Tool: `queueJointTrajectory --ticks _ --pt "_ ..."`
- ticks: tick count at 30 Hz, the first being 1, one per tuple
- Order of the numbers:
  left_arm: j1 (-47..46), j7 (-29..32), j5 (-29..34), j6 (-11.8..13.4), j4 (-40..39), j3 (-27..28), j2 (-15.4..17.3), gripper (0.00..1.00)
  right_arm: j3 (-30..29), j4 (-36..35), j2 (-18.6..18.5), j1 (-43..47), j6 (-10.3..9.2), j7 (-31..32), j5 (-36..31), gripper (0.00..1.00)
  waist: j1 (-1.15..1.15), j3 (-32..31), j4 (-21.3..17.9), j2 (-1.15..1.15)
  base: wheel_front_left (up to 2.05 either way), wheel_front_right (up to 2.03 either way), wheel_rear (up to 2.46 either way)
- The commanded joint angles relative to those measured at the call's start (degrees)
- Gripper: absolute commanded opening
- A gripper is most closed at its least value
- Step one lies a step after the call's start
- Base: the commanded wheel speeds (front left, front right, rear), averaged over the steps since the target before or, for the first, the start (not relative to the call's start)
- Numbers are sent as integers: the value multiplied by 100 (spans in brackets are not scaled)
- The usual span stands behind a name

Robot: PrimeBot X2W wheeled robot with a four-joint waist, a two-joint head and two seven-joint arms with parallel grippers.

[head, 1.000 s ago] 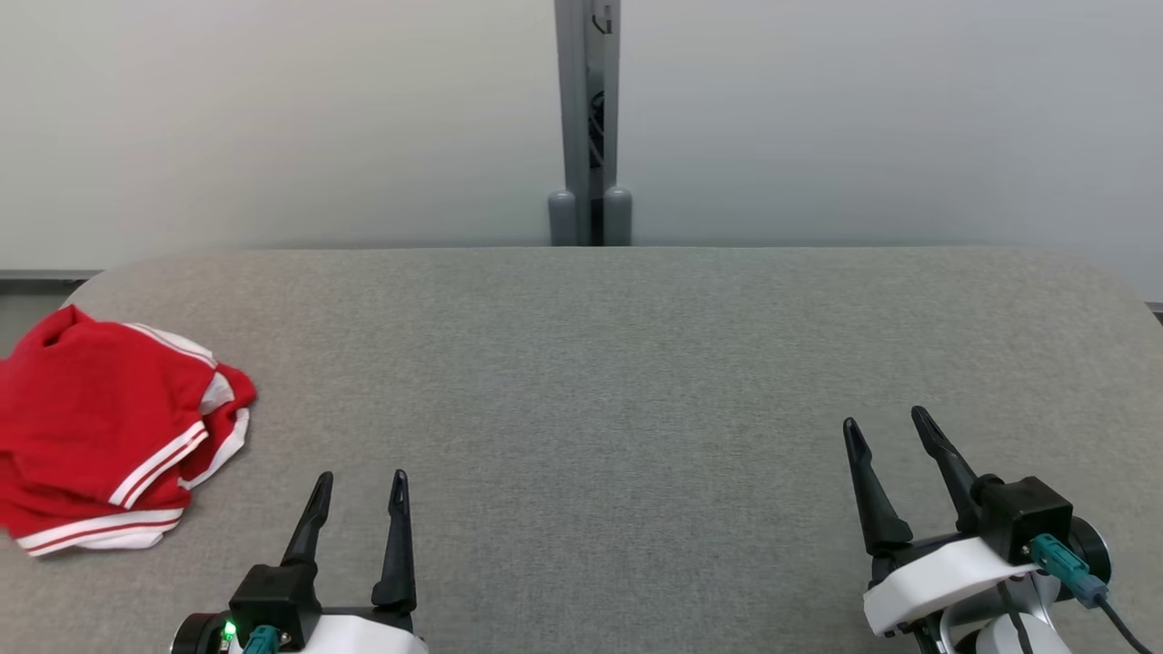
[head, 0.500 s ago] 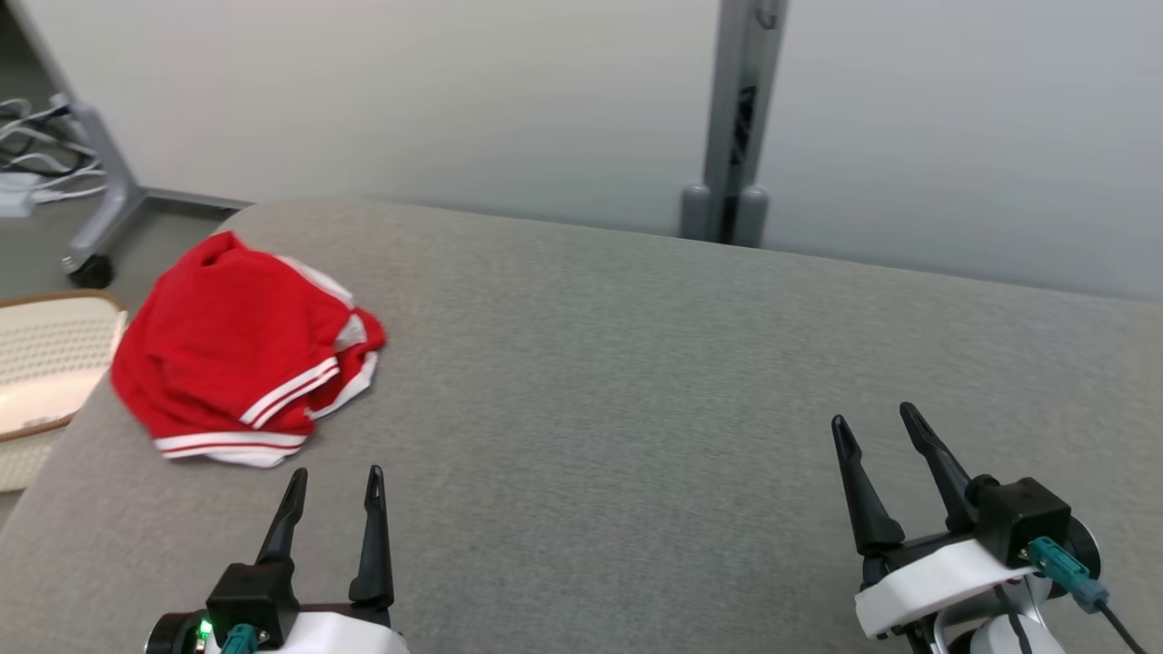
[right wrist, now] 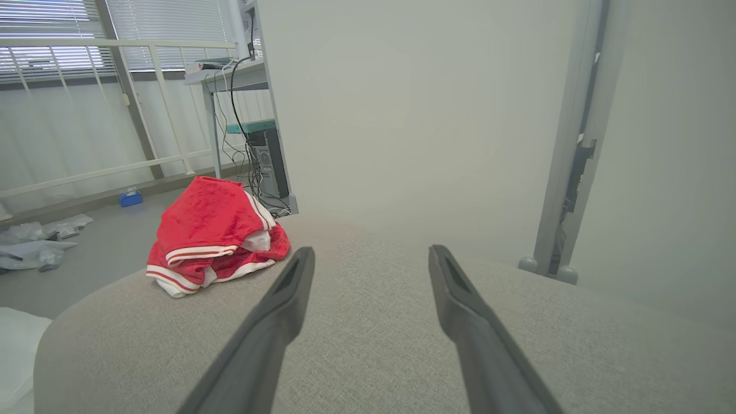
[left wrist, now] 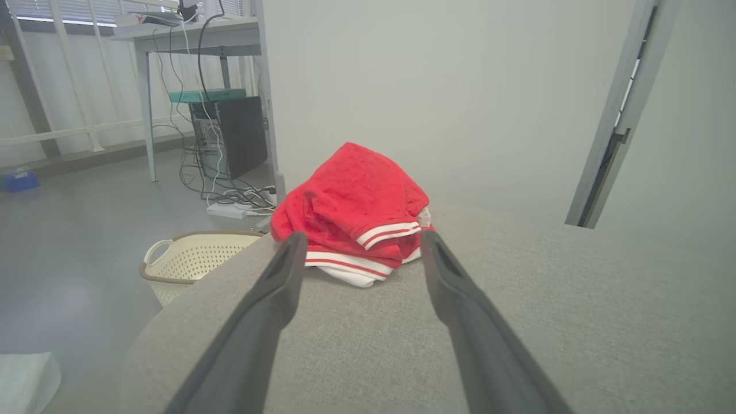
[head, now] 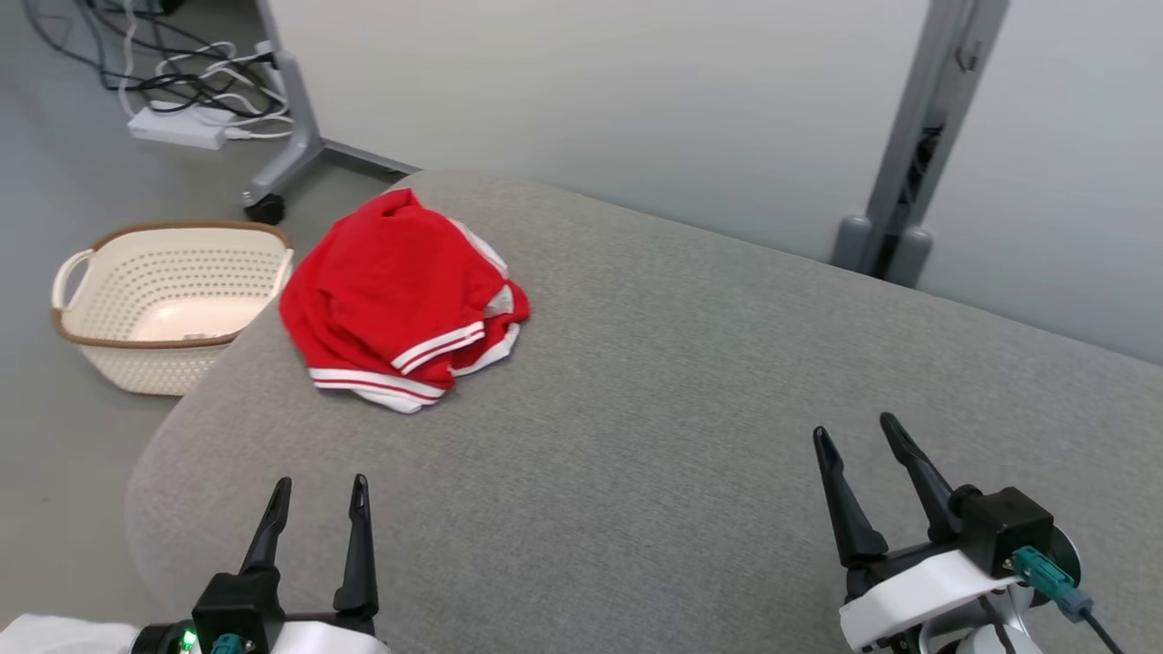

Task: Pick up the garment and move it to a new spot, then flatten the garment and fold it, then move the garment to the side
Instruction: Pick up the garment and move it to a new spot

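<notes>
Red garment (head: pixel 400 291) with white stripe trim lies crumpled in a heap on the desk (head: pixel 654 418), at the desk's far left corner, close to the rounded edge. Not flat, layers bunched. Cream basket (head: pixel 154 368) sits on the floor just off that same left end of the desk, below the edge.

Left hand (head: pixel 322 481) is over the desk's near left edge, fingers spread wide, nothing between them. Right hand (head: pixel 853 427) is over the desk's near right part, fingers also spread, empty. Both are well apart from the garment. Left wrist view frames the heap between the left fingers, so the left hand likely goes in. Pick-up not yet begun.

Risks, judged:
- The heap is near the desk's edge, so a low shove instead of a clean pinch could slide it off toward the basket or floor.
- With bunched layers, a pinch may catch one fold only, and the rest drags or drops mid-carry.
- Fingertips driven too deep could snag the desk's fabric cover.
- The right hand is far across the desk, so a two-hand grab means a long reach.
</notes>
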Motion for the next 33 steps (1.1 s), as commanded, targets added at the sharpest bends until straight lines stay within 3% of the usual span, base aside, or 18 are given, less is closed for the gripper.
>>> queueJointTrajectory --ticks 1,26,33 --pt "37 -16 33 6 -33 64 20 100 73 26 -42 -4 3 -14 40 100 0 -18 179 0 0 0 0" --pt "27 -16 -358 308 -109 150 21 100 247 158 -45 -390 3 -14 -167 100 0 184 328 0 0 0 0" --pt "-615 -16 -471 106 199 313 24 100 3 -123 -58 -581 3 -14 -596 100 0 701 353 0 0 0 0"
